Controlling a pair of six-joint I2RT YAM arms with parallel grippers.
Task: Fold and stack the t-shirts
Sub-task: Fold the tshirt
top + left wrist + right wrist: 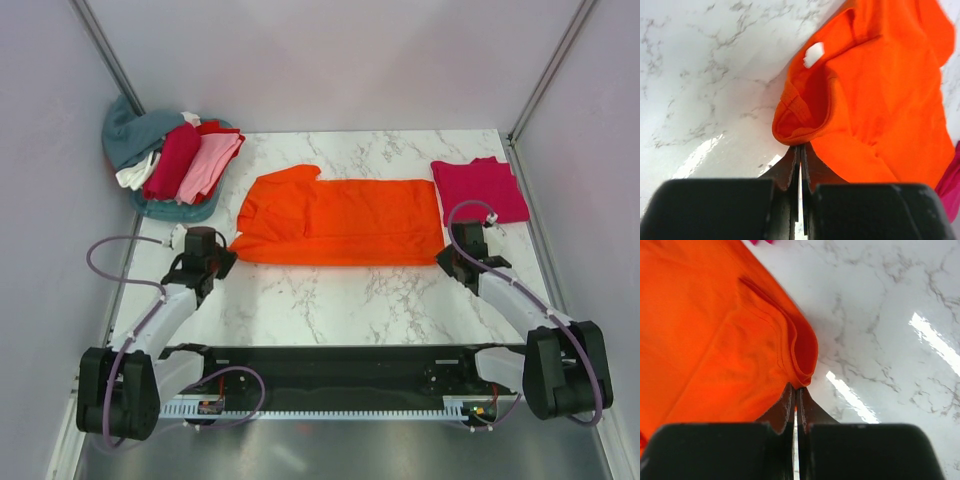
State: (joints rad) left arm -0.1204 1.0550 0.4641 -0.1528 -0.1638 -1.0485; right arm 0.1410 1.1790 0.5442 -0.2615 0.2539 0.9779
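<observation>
A bright orange t-shirt (340, 220) lies folded lengthwise across the middle of the marble table. My left gripper (222, 252) is shut on its near-left corner, by the collar with the white tag (813, 54); the pinch shows in the left wrist view (800, 147). My right gripper (447, 256) is shut on the shirt's near-right hem corner, seen in the right wrist view (796, 388). A crimson-pink t-shirt (480, 188) lies folded flat at the back right.
A heap of unfolded shirts sits at the back left: teal (135, 130), dark red (172, 160), light pink (210, 165), white (135, 175). Enclosure walls stand on three sides. The black arm base rail (330, 370) runs along the near edge.
</observation>
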